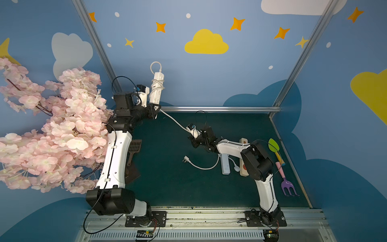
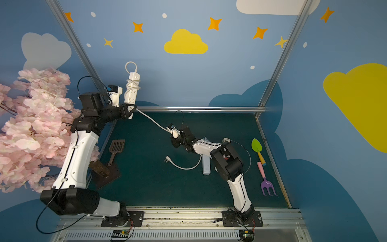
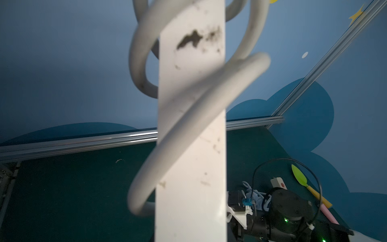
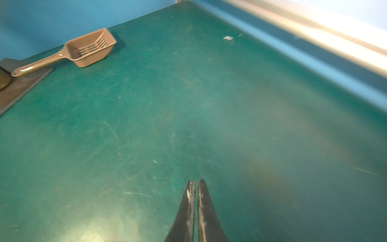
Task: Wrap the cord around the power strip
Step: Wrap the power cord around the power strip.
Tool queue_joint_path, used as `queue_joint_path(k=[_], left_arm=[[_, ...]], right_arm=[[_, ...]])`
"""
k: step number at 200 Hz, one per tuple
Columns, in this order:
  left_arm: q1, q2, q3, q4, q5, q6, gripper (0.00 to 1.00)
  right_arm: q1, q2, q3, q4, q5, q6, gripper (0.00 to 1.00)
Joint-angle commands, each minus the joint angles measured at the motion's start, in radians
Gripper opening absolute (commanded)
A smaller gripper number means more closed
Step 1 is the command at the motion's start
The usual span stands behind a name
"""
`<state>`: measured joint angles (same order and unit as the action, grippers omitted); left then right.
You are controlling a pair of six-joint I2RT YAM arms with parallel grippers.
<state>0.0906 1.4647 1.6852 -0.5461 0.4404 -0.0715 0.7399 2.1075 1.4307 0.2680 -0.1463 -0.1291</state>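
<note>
In both top views the left claw (image 1: pixel 155 109) is clamped on the lower end of the white power strip (image 1: pixel 157 88), holding it aloft at the far left of the table (image 1: pixel 167 188), long axis close to vertical; a few turns of cord (image 1: pixel 173 121) already ring its body; the free length slants from the strip's lower end down, to the right and nearer, vanishing behind the wrist just beside the right claw (image 2: pixel 175 143); the right arm is plainly the nearer to that slack. From the left wrist, the power strip (image 3: pixel 192 199) fills the middle; the cord (image 3: pixel 188 125) crosses it aslant in loose coils. From the right wrist, the right claw (image 4: pixel 196 182) has its tips pressed together over the bare green mat (image 4: pixel 209 104); no cord shows between them; a brown slotted scoop (image 4: pixel 90 49) lies at the table's left. The next turn likely means carrying the slack up and far-left, round the upright strip.
</note>
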Motion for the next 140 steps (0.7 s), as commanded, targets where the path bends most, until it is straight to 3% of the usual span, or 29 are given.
queue_joint_path(k=[1, 18, 37, 80, 115, 140], left_arm=[[0.012, 0.000, 0.054, 0.048, -0.070, 0.050, 0.03], [0.003, 0.005, 0.024, 0.001, -0.107, 0.100, 0.03], [-0.041, 0.011, -0.034, -0.053, -0.226, 0.193, 0.03], [-0.113, 0.039, -0.187, -0.101, -0.373, 0.325, 0.03], [-0.226, 0.105, -0.226, -0.222, -0.451, 0.455, 0.03], [-0.283, 0.086, -0.262, -0.256, -0.371, 0.511, 0.03]], right_arm=[[-0.012, -0.058, -0.036, -0.024, 0.122, -0.064, 0.00], [-0.021, -0.120, -0.049, -0.041, 0.147, -0.128, 0.00], [-0.015, -0.205, -0.054, -0.047, 0.134, -0.243, 0.00], [-0.022, -0.323, 0.037, -0.099, 0.033, -0.368, 0.00], [-0.050, -0.261, 0.280, -0.214, -0.065, -0.428, 0.00], [-0.077, -0.154, 0.501, -0.326, -0.120, -0.470, 0.00]])
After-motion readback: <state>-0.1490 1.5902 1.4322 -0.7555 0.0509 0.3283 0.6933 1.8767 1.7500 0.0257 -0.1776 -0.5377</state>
